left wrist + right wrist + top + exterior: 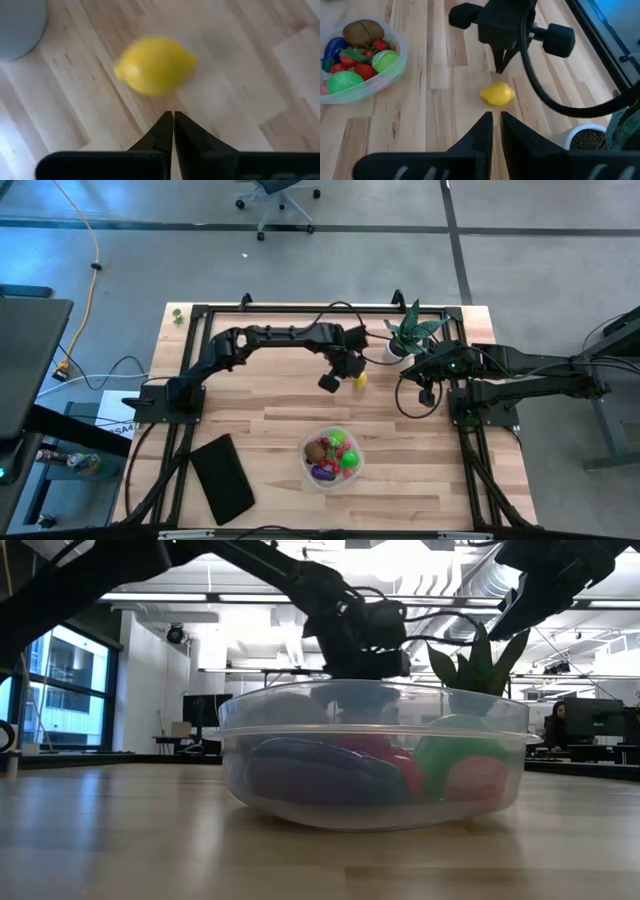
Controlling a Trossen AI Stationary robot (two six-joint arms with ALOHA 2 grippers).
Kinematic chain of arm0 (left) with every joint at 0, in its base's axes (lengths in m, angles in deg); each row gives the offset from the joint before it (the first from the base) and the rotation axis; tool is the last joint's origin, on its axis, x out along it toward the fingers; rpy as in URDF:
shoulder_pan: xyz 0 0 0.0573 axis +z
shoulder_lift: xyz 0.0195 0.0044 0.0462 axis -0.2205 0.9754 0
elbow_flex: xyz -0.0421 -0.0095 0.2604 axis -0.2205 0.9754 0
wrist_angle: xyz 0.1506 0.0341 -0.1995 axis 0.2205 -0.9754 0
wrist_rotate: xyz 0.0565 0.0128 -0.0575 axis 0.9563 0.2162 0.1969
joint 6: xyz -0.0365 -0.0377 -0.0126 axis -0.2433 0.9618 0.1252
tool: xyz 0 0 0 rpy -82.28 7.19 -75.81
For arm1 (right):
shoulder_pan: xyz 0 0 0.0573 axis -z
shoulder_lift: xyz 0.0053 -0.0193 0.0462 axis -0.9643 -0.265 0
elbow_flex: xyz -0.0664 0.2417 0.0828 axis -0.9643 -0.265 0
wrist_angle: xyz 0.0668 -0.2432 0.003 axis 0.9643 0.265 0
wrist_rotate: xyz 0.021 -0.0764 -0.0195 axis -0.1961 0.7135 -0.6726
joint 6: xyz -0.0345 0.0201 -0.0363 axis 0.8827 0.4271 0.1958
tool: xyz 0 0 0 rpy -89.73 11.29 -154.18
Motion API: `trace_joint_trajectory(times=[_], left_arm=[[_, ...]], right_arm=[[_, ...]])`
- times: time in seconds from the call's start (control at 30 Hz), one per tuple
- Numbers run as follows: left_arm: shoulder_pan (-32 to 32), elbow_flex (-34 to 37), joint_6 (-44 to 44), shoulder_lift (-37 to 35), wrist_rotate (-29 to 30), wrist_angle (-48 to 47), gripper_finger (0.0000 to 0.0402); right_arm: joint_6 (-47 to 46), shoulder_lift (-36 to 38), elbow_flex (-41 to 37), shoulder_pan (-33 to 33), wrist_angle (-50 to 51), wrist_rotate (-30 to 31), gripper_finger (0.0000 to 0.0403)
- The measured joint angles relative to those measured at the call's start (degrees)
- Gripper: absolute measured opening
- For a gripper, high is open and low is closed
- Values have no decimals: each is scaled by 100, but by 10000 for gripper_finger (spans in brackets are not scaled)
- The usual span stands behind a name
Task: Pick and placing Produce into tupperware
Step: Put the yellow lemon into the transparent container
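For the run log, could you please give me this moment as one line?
left gripper: shut, empty, above small yellow toy lemon on table | right gripper: shut, waiting | clear round plastic tupperware: holds other produce

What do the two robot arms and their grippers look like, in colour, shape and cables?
Both arms are black and jointed. The left gripper has two thin, pointed black fingers under a boxy head with a blocky knob on each side. A thick black cable loops beside it. The right gripper has the same pointed black fingers.
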Motion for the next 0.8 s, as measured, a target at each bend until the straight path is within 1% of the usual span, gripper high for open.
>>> trace_joint_trajectory(times=[0.1,0.2,0.33,0.43,0.63,0.8], left_arm=[[-31,-83,-23,17,6,-68,1],[-31,-80,-21,18,7,-127,4],[14,-81,-78,-75,-94,-357,3],[78,-77,-151,-103,-376,-592,1],[247,-75,-260,-242,-1305,-881,1],[437,-71,-297,-502,-1344,-1069,3]], right_arm=[[-2,1,0,-2,-10,-1,26],[-2,2,0,0,-15,0,26],[-2,0,0,0,-26,0,26],[-2,0,0,-2,-27,-2,26],[-2,0,0,0,-26,0,26],[-2,-2,0,-1,-29,-1,26]])
